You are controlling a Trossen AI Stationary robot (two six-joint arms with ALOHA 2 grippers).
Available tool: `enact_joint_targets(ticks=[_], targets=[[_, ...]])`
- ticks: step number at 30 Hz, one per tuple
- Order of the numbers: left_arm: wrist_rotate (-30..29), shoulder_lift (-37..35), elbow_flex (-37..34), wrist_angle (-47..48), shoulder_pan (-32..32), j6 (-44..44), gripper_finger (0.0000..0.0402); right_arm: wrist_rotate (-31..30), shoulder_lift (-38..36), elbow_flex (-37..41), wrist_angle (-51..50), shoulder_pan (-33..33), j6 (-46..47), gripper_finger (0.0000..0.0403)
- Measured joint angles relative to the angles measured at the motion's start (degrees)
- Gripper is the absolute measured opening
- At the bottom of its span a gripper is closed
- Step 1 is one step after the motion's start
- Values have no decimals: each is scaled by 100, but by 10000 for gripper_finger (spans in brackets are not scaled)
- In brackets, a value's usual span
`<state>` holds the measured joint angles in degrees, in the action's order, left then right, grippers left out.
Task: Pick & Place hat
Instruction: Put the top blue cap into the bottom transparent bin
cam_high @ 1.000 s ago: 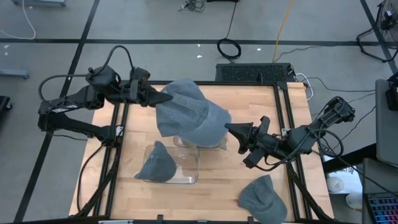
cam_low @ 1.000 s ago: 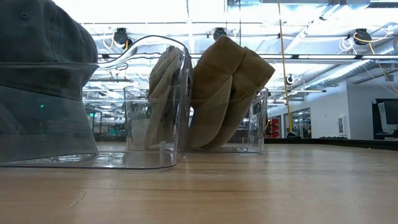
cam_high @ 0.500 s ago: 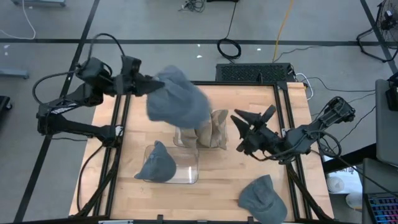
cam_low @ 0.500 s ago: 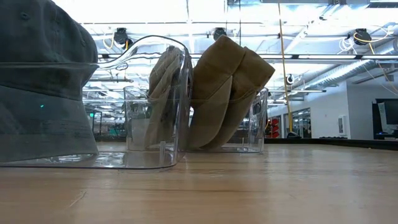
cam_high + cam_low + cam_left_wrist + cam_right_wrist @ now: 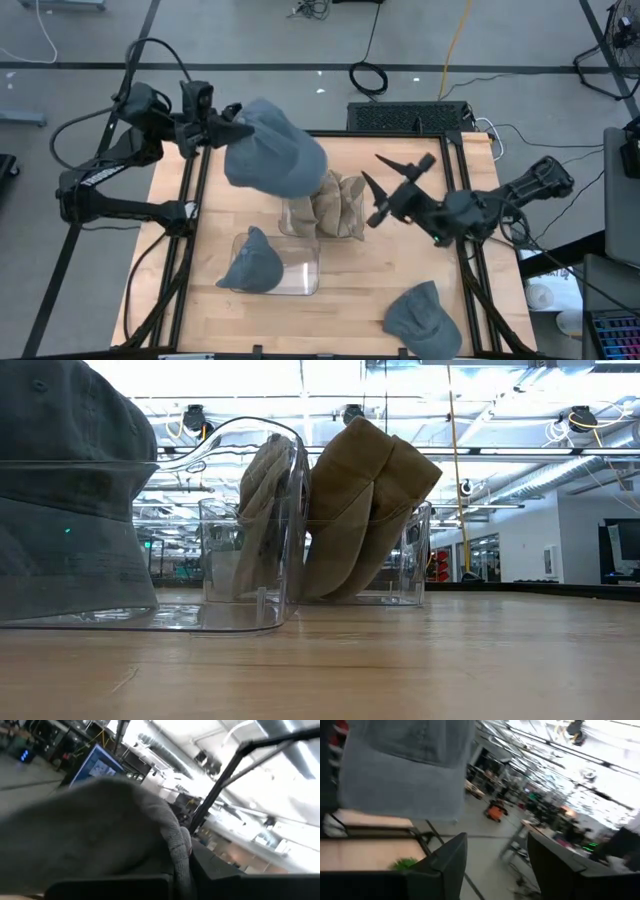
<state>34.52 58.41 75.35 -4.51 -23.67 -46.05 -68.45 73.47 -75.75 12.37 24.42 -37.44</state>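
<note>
Grey hat (image 5: 272,160) hung clenched in the left gripper (image 5: 232,127) above the table's (image 5: 400,280) far-left corner, while the right gripper (image 5: 396,175) hovered spread wide, grasping nothing.

A wooden table (image 5: 400,290) seen from above. Its middle is crowded: a clear bin (image 5: 322,212) packed with tan hats (image 5: 338,203) stands upright, and touching its near-left corner a second clear bin (image 5: 285,268) holds a grey hat (image 5: 250,262). A grey hat hanging from the left gripper (image 5: 238,125) covers the far-left corner above the bins. Another grey hat (image 5: 422,320) lies at the near-right corner. Bare wood lies open along the left side, the far-right area, and between the bins and the near-right hat.
</note>
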Motion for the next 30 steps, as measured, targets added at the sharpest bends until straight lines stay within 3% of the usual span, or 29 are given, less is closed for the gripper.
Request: enact_joint_targets(ticks=[8,13,21,30], targets=[[187,-104,0,744,-82,1498,14,1653,0,0,-17,-1080,1409,196],[-188,-304,0,1489,-74,2182,14,2244,1,0,-23,-1791,1952,196],[-1682,-597,0,1976,254,2711,14,2390,2,0,-21,-2797,2359,196],[-3705,-600,0,2169,1198,2475,14,2373,2,0,-110,-3746,2328,196]])
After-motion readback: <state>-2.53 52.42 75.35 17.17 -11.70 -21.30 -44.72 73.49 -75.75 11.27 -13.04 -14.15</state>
